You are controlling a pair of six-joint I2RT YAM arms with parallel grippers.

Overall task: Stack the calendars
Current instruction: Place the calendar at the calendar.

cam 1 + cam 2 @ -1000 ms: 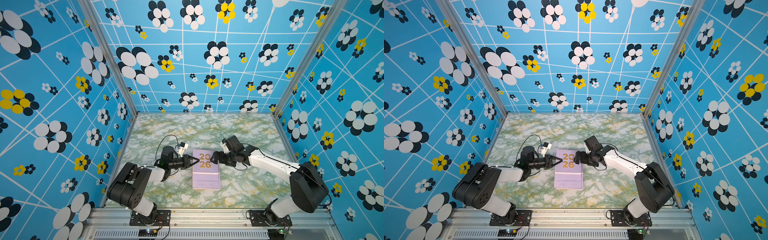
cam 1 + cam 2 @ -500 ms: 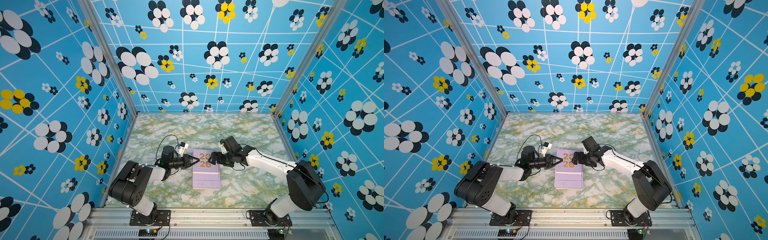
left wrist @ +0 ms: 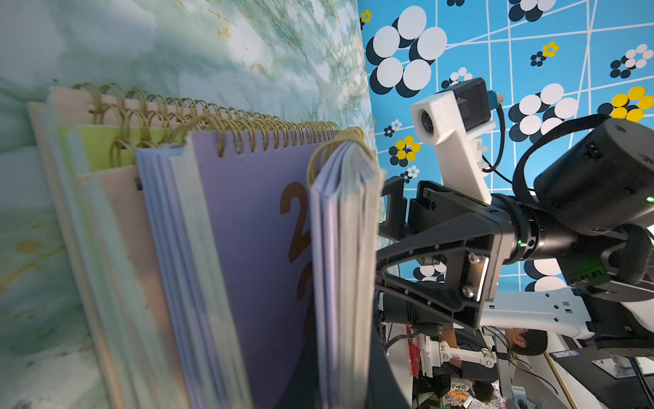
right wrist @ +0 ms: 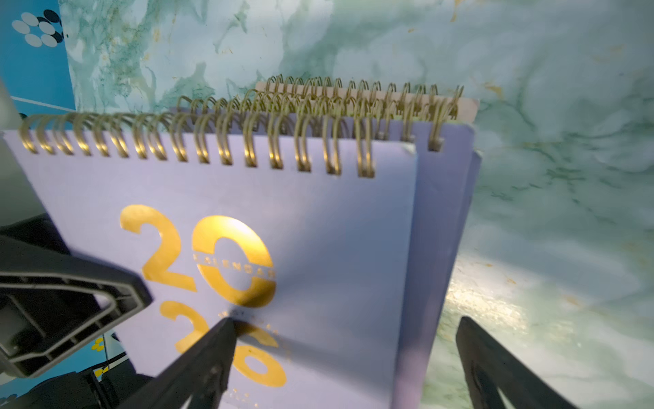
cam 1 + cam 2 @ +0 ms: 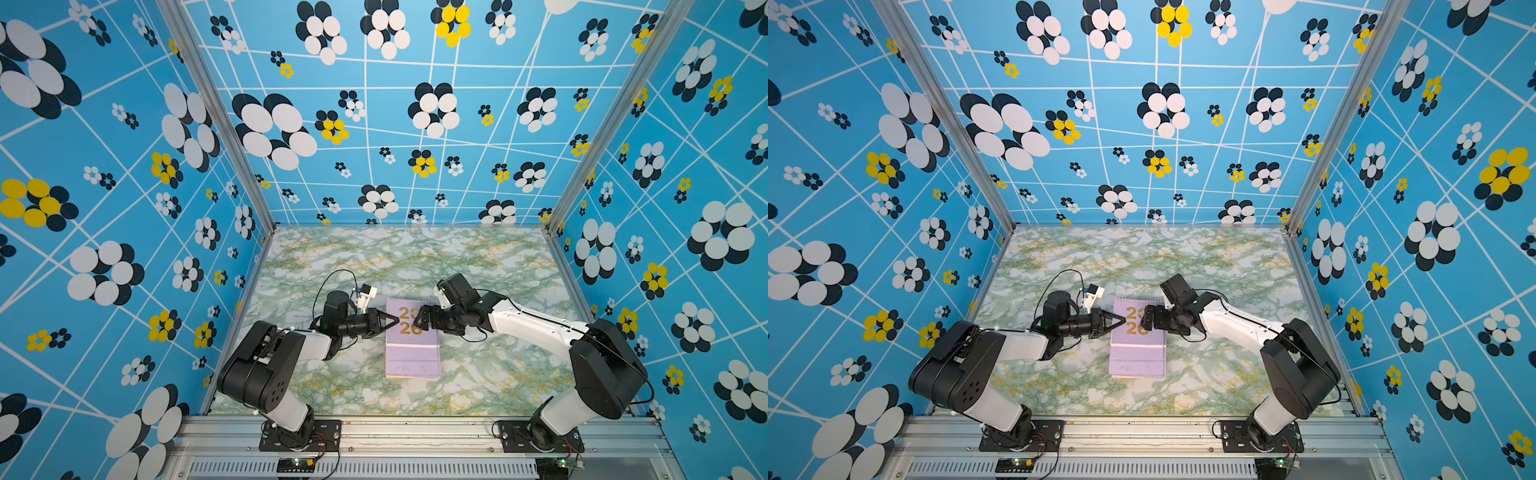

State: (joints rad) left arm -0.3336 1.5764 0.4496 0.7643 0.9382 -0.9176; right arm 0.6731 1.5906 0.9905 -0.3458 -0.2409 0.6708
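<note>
Lilac cover up, the calendars (image 5: 411,353) lie piled mid-way across the table (image 5: 374,257), left gripper (image 5: 395,321) clenched at their left edge, right gripper (image 5: 419,319) spread wide over the right, with the top copy held raised above the pile by the left gripper.

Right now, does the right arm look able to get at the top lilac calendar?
Probably yes. The right gripper is open and right at the top lilac calendar, one finger over its cover and the other past its edge. The shut left gripper sits at the opposite side, not between them.
</note>
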